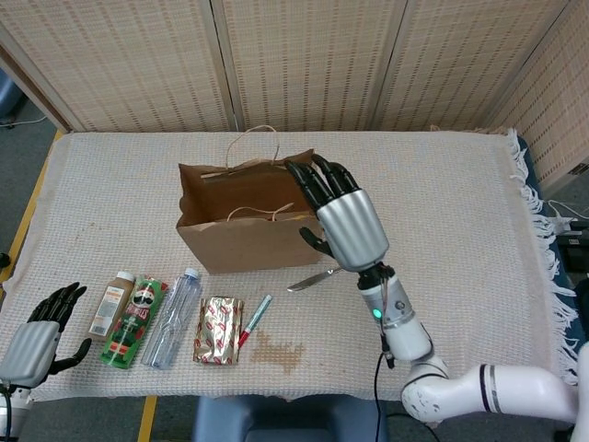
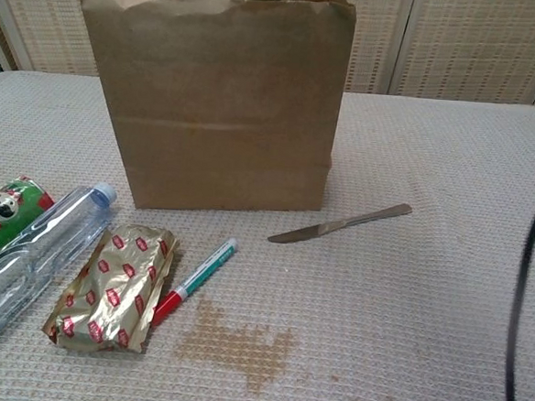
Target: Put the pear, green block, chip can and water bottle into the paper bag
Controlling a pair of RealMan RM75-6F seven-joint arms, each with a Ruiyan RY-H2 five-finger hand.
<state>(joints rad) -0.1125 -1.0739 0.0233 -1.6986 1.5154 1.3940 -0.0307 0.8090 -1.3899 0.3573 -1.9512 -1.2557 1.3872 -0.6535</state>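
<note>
Table (image 1: 460,184): covered by a woven cloth.
Left hand (image 1: 41,330): empty, fingers spread, left of the paper bag (image 1: 244,226).
Chip can (image 1: 135,320), water bottle (image 1: 172,317): laid front-left of the bag.
Foil packet (image 1: 218,330), marker (image 1: 254,319), knife (image 1: 313,277): scattered before the bag.
Right hand (image 1: 340,214): empty, fingers spread, over the bag's right edge.

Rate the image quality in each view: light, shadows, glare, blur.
Head view: even, soft light, faint shadows only, everything sharp including the right robot hand over the paper bag. Chest view: equally soft; mild glare on the foil packet and water bottle; a dark blurred cable crosses the right edge.
</note>
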